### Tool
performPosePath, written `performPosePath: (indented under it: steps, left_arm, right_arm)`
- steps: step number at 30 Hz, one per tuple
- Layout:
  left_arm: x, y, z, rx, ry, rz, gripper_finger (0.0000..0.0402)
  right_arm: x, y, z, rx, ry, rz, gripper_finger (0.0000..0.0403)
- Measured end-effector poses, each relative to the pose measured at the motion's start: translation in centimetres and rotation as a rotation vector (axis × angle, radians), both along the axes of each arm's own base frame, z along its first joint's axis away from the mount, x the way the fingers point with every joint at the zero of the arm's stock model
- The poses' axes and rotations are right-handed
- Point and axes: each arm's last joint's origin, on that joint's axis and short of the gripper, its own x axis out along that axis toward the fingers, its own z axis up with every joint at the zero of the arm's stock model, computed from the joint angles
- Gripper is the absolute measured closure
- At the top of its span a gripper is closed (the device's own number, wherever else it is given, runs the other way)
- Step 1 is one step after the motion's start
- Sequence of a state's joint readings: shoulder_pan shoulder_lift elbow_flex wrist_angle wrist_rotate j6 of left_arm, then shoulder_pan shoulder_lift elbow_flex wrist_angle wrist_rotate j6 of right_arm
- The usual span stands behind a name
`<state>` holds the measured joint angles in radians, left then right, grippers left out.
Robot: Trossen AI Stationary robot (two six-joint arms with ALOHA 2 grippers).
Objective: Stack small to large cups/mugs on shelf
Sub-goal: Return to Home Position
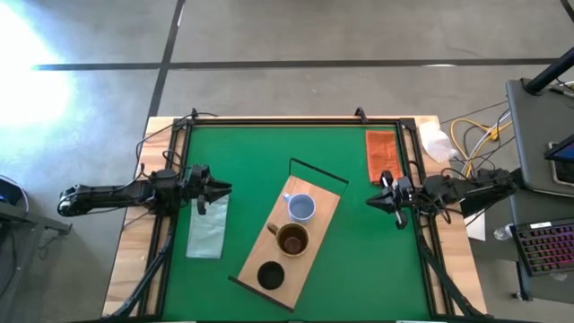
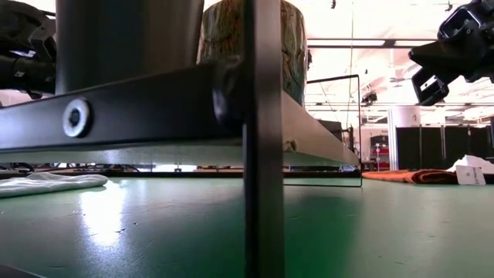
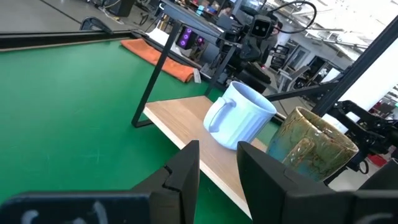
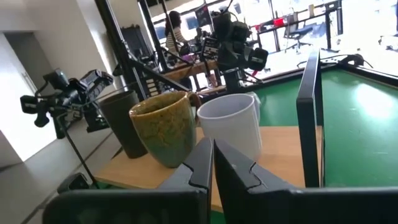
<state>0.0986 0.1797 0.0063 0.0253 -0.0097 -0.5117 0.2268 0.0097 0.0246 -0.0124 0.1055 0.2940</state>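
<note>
The light-wood shelf (image 1: pixel 316 218) lies slantwise on the green table. On it, each on its base, stand in a row a pale blue-white mug (image 1: pixel 300 207), a brown glazed mug (image 1: pixel 292 240) and a dark cup (image 1: pixel 271 275). My left gripper (image 1: pixel 221 189) is open and empty, hovering left of the shelf; its wrist view shows the pale mug (image 3: pixel 242 115) and the brown mug (image 3: pixel 311 149) ahead. My right gripper (image 1: pixel 373 202) is shut and empty, right of the shelf, facing the mugs (image 4: pixel 230 124).
A pale green cloth (image 1: pixel 208 226) lies under my left gripper. An orange cloth (image 1: pixel 381 154) lies at the far right of the table. The shelf's thin dark frame (image 1: pixel 318 170) rises at its far end and fills the near low view (image 2: pixel 262 139).
</note>
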Motion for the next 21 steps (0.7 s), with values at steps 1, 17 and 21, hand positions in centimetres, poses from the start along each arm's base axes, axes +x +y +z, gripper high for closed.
performPosePath:
  steps: [1,17,21]
  left_arm:
    - [0.00,0.00,0.00,0.000,0.000,0.000,0.0308]
    - [0.04,0.00,-0.05,-0.001,0.006,-0.001,0.0308]
    - [0.04,0.00,-0.04,-0.001,0.005,-0.001,0.0308]
  right_arm:
    - [0.00,0.00,0.00,-0.004,-0.001,0.000,0.0394]
    - [0.04,0.01,-0.04,-0.007,0.004,0.000,0.0394]
    - [0.04,0.01,-0.04,-0.007,0.004,0.000,0.0394]
